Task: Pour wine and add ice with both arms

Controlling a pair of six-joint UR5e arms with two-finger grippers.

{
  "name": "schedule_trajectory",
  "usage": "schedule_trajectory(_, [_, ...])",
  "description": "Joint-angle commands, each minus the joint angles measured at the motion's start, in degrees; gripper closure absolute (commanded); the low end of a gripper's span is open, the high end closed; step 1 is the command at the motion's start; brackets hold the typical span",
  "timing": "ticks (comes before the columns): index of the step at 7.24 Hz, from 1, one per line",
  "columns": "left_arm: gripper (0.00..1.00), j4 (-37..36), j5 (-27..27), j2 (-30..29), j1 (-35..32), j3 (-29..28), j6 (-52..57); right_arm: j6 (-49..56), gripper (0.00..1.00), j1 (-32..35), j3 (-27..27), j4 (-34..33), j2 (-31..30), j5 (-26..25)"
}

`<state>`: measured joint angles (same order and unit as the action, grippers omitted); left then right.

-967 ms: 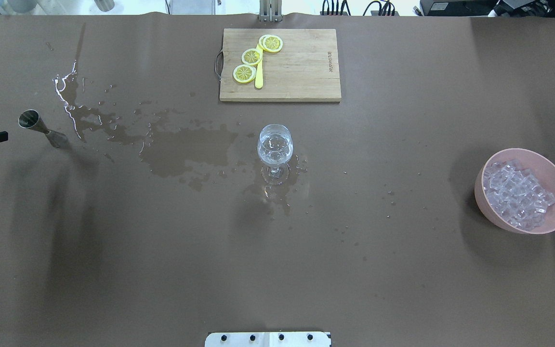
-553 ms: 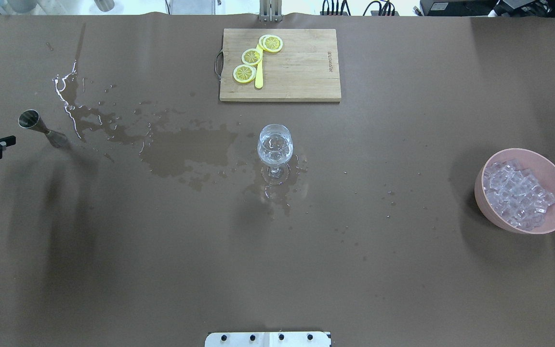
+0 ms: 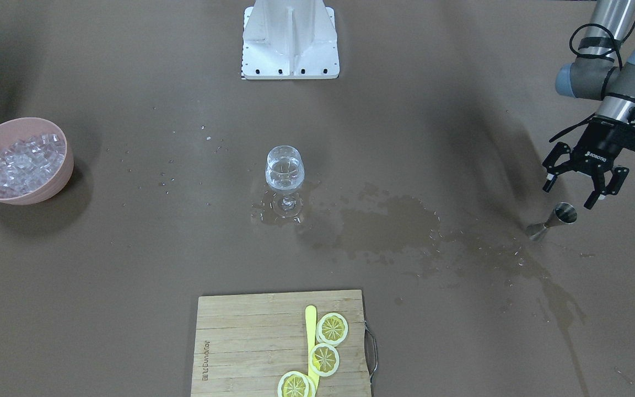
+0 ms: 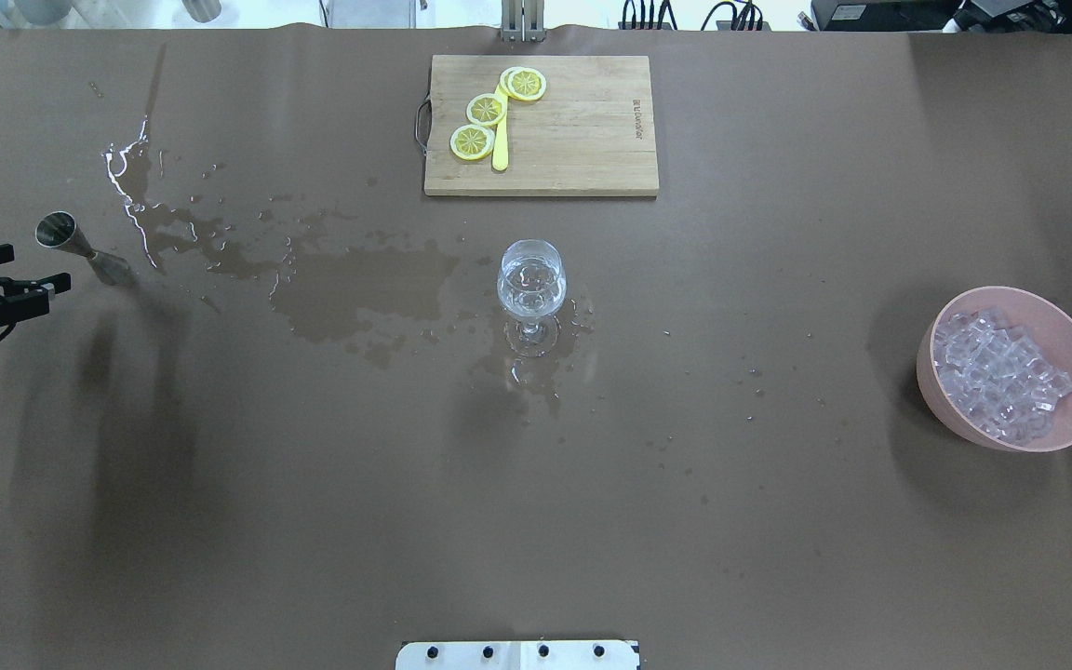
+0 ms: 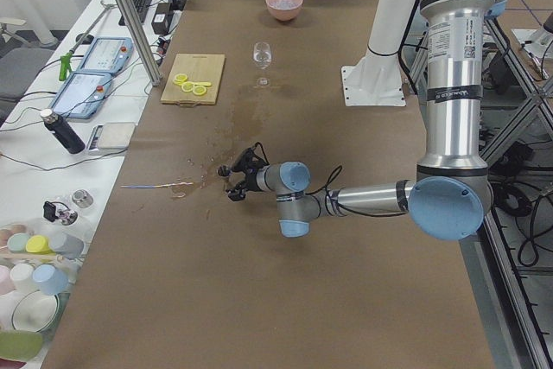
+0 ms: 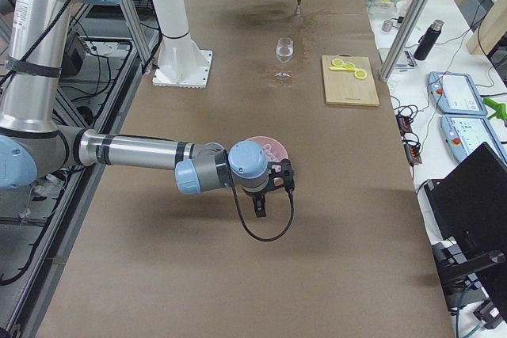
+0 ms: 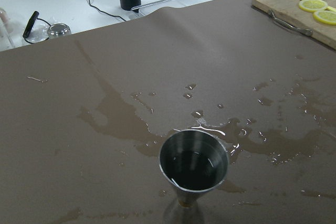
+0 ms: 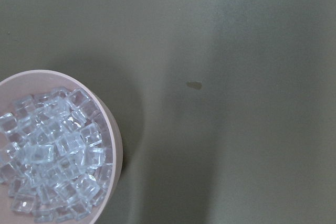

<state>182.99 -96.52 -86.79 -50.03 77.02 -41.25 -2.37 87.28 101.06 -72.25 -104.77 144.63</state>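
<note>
Since a second ago, the left arm's black two-finger gripper (image 4: 41, 263) has crept further in — jaws spread, empty, just beside the small steel double-cone jigger (image 4: 71, 244) holding the wine (image 7: 194, 167). I'd close on its narrow waist and lift level. The right arm's gripper (image 6: 265, 200) hangs near the round pink bowl (image 4: 983, 434) of heaped ice (image 4: 997, 372); its jaws are wide open. "ROBOTIQ" marks the left gripper — the stamp on the far wooden board (image 4: 573, 140) is unreadable.

— What stands in your left gripper's (image 4: 38, 265) way?
— Only the jigger (image 4: 80, 247), upright just beside its parted jaws. The wine glass (image 4: 531, 279) is well apart, at mid-bench (image 4: 731, 521).
— And to your right?
— You have a wide stretch of bare bench from the glass to the pink bowl (image 4: 927, 377). The cutting board (image 4: 582, 140) lies beyond the glass, and the pedestal (image 3: 290, 38) is on the robot's side.
</note>
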Motion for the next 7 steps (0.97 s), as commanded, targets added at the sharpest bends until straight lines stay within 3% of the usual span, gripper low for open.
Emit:
schedule_trajectory(1, [0.02, -0.09, 4.92, -1.01, 2.04, -0.73, -2.0, 0.0, 0.0, 0.0, 0.01, 0.1, 0.0, 0.03])
schedule_trajectory(5, [0.02, -0.26, 13.88, -4.26, 6.68, -3.63, -2.0, 0.09, 0.0, 0.0, -0.07, 0.01, 0.0, 0.3])
schedule_trajectory(7, [0.03, -0.7, 14.16, -4.53, 7.05, -4.33, -1.82, 0.09, 0.0, 0.0, -0.25, 0.01, 0.0, 0.3])
